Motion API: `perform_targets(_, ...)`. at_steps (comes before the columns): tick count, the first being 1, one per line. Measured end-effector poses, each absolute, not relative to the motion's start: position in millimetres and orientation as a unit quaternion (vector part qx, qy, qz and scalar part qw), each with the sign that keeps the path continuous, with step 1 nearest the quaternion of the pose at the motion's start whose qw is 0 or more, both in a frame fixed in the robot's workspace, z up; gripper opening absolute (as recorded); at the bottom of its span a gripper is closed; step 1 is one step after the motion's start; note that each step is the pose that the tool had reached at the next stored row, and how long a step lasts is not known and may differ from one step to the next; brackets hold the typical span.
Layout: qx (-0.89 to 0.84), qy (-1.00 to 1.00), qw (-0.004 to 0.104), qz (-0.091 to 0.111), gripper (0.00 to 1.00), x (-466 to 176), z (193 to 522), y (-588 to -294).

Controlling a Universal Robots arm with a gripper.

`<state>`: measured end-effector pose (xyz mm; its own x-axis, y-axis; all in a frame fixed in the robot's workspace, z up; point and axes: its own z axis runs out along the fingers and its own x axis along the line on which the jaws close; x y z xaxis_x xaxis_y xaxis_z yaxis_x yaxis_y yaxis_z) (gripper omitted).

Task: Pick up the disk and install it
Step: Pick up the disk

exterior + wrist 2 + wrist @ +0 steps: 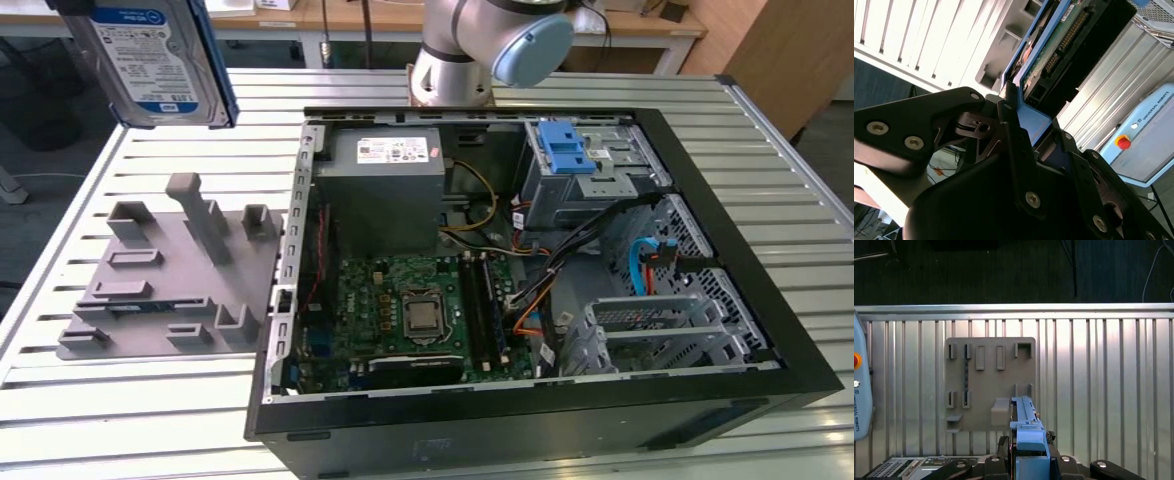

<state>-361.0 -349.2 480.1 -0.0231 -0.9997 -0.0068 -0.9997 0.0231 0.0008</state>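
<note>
The black gripper (1029, 441) is pinching the flat silver-grey hard disk (147, 60) by its blue plastic rail, holding it in the air. Below the gripper, a grey slotted plastic holder plate (989, 385) lies on the ribbed metal table (1104, 390).

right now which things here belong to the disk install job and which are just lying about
Part of the job: the disk, clamped in the hand; the open computer case; its metal drive bay.

Just lying about: grey slotted holder plate; slatted table; pale blue control box.
</note>
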Motion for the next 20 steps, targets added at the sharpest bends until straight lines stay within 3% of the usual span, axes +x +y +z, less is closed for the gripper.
perform_targets(20,-0.699,0.715,0.002,0.003,0.36,-346,480,-352)
